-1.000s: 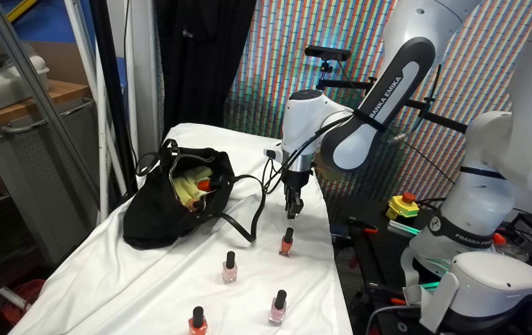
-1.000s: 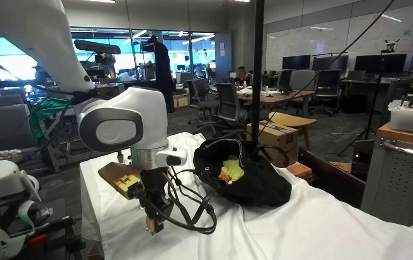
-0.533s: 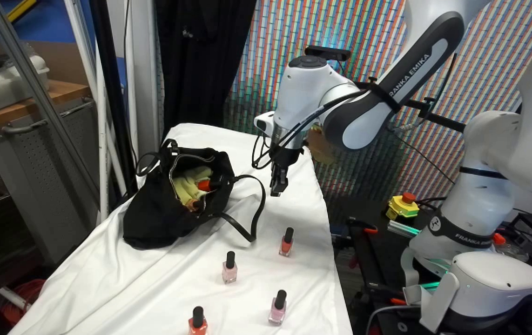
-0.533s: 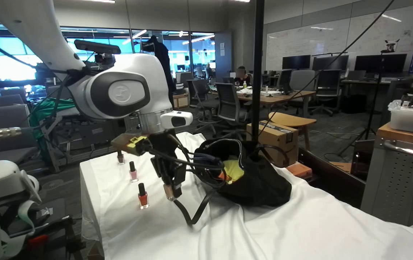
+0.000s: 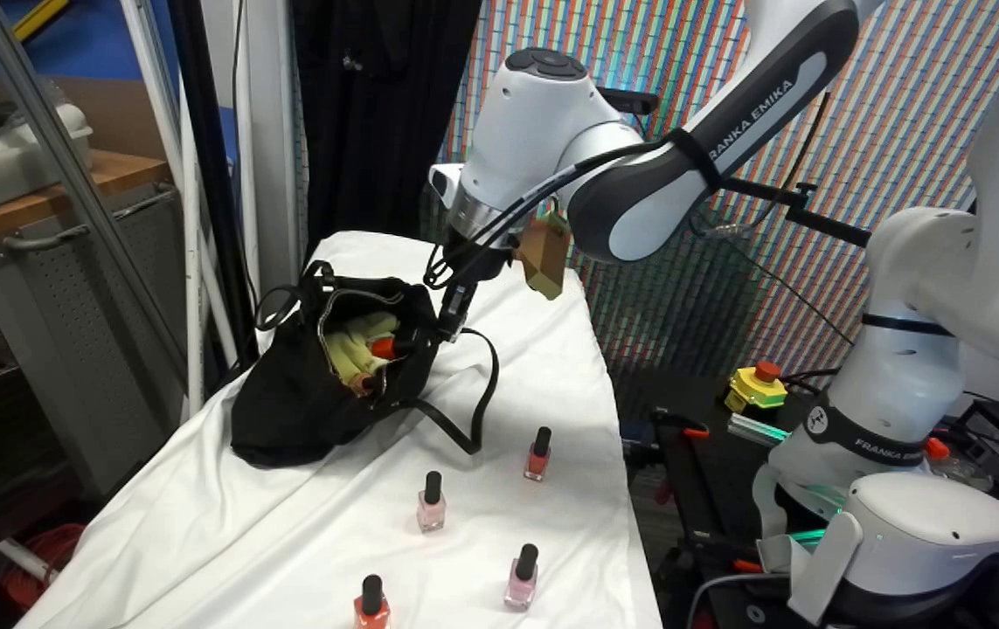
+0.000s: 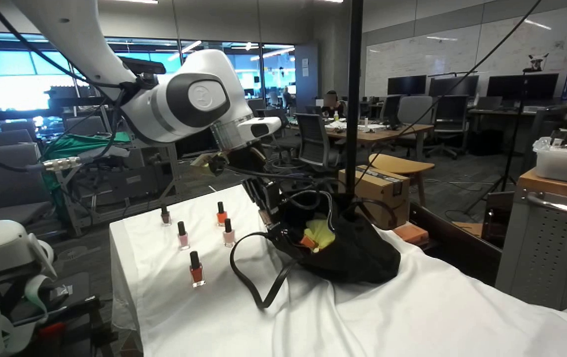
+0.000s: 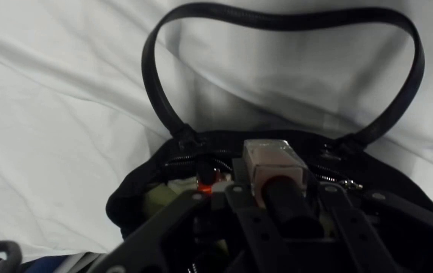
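Wrist view: the claw [image 7: 282,182], gripping a pink bottle [image 7: 277,163], has swung to the bag [image 7: 379,174], the carry seemingly well advanced.

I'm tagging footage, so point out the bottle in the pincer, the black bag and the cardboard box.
Held bottle [image 7: 276,167]: wrist view, on its pink glass body.
Black bag [image 5: 291,397]: in an exterior view, on its side.
Cardboard box [image 6: 383,192]: in an exterior view, on its side panel.
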